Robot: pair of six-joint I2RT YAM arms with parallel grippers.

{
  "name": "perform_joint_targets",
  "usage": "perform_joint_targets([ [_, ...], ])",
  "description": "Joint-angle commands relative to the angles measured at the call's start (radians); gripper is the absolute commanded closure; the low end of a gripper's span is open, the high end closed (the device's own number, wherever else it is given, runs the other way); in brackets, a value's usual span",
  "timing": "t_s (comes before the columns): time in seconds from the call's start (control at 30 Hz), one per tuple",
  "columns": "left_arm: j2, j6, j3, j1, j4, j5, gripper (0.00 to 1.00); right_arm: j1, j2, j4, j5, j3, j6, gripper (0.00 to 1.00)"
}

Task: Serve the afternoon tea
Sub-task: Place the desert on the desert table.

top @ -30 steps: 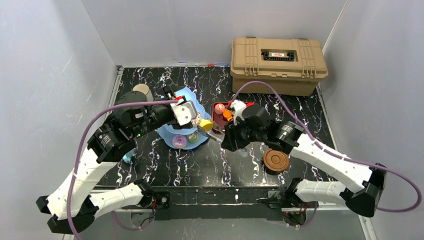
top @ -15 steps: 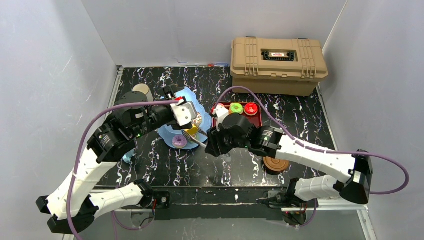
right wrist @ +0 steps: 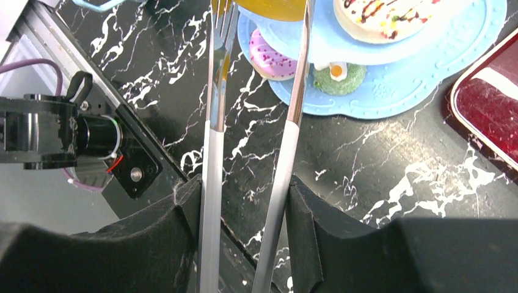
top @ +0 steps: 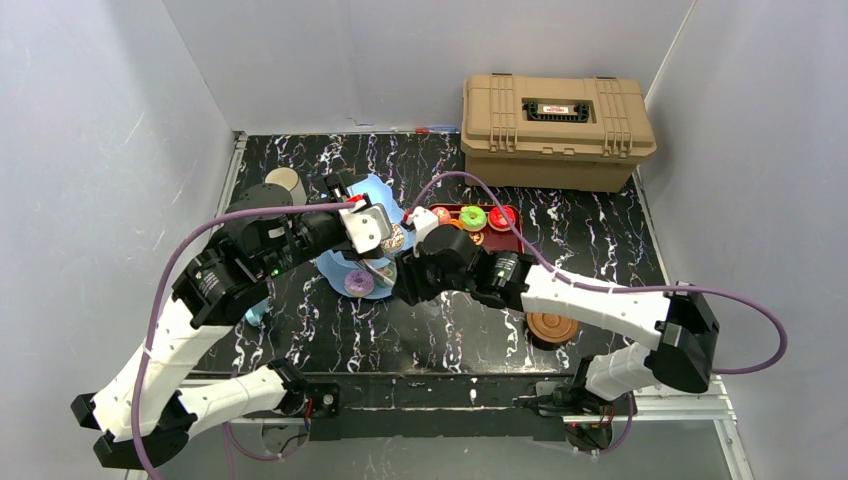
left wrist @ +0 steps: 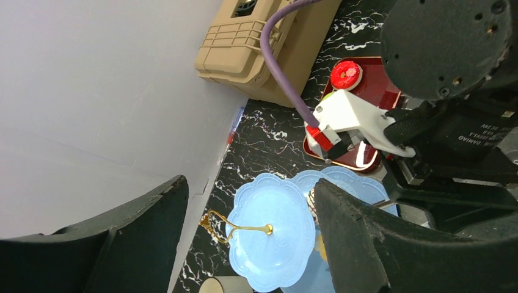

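The light blue stand (top: 378, 190) rises at the table's left of centre, its top tier (left wrist: 275, 226) and gold handle (left wrist: 223, 229) showing below my left gripper (left wrist: 244, 238). That gripper (top: 370, 228) hovers open above the stand with nothing in it. My right gripper (right wrist: 247, 201) is shut on the metal tongs (right wrist: 214, 152), whose tips pinch a yellow piece (right wrist: 269, 6) over the stand's lower tier (right wrist: 397, 91). A pink donut (right wrist: 272, 55), a green cake (right wrist: 339, 76) and a white drizzled cake (right wrist: 379, 15) lie on the tiers. The right gripper (top: 400, 278) sits at the stand's near right edge.
The dark red tray (top: 500, 238) holds a green donut (top: 472, 216) and a red donut (top: 501, 216). Brown saucers (top: 552, 322) sit near right. A silvery-beige cup (top: 285, 183) stands far left. The tan case (top: 556, 128) fills the back right corner.
My right arm has swung left from the red tray to the stand, carrying the yellow piece in the tongs. The left arm has stayed put.
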Motion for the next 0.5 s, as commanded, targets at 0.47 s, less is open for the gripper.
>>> perform_joint_targets([
  [0.47, -0.027, 0.014, 0.022, 0.004, -0.008, 0.002, 0.26, 0.003, 0.124, 0.13, 0.066, 0.113, -0.018, 0.8],
])
